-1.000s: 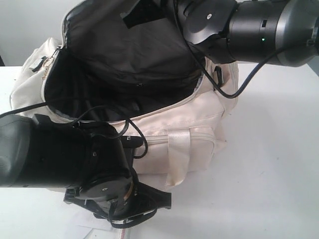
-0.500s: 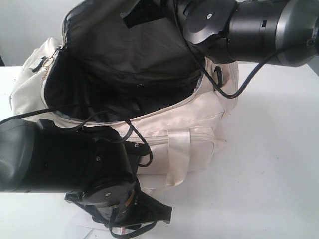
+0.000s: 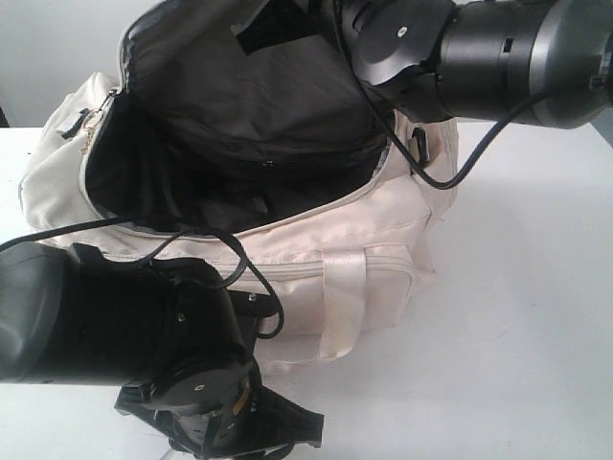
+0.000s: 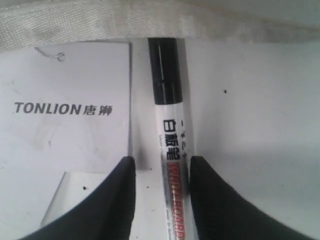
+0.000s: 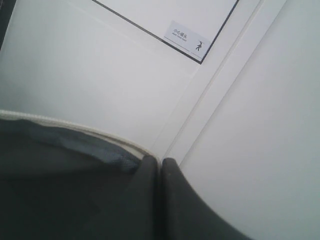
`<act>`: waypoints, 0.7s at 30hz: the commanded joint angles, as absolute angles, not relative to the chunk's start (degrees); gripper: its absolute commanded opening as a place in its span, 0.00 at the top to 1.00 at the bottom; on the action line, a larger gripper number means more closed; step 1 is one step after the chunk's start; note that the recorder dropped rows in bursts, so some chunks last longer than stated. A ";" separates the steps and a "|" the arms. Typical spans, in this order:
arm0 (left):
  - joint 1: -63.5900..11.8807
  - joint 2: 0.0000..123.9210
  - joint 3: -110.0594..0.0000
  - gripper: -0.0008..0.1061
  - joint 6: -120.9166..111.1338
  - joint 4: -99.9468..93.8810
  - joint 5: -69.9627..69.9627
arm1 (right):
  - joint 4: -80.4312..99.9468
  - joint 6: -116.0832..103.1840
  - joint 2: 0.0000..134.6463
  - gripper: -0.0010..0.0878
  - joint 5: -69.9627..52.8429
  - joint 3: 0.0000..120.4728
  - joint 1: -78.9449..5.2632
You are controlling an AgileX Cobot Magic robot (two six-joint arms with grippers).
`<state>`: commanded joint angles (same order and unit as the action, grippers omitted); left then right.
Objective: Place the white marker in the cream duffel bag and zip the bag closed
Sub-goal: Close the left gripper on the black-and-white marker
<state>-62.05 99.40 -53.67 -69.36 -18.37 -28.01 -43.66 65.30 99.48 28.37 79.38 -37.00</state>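
Nearest the exterior camera, the left arm point(image 3: 124, 326) has sunk lower in the view than a second ago, and its cable loop now lies further down the bag's front. Its wrist view shows the left hand point(image 4: 161, 161) spread wide, one finger on each side of the white marker point(image 4: 170, 135) and not yet closed on it. The marker lies flat on the tabletop point(image 3: 517, 316), with its dark cap pointing at the cream fabric of the bag. Just beside it lies the TONLION card point(image 4: 70, 110).

Behind them, the cream duffel bag point(image 3: 374, 230) sits where it was, its black lining showing and its flap point(image 3: 259, 96) standing open. At the far side the right hand point(image 5: 160, 167) has not moved. Its fingers are pressed together, pinching the flap's piped edge.
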 joint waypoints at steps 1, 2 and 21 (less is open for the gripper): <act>-62.05 99.40 -53.67 0.60 -69.36 -18.25 -27.46 | -43.66 65.30 99.48 0.99 28.37 79.38 -37.00; -62.05 99.40 -53.67 0.60 -69.48 -18.25 -26.97 | -43.66 65.30 99.48 0.99 28.37 79.38 -37.00; -62.05 102.20 -53.67 0.99 -68.55 -18.15 -26.81 | -43.66 65.30 99.48 0.99 28.37 79.38 -37.00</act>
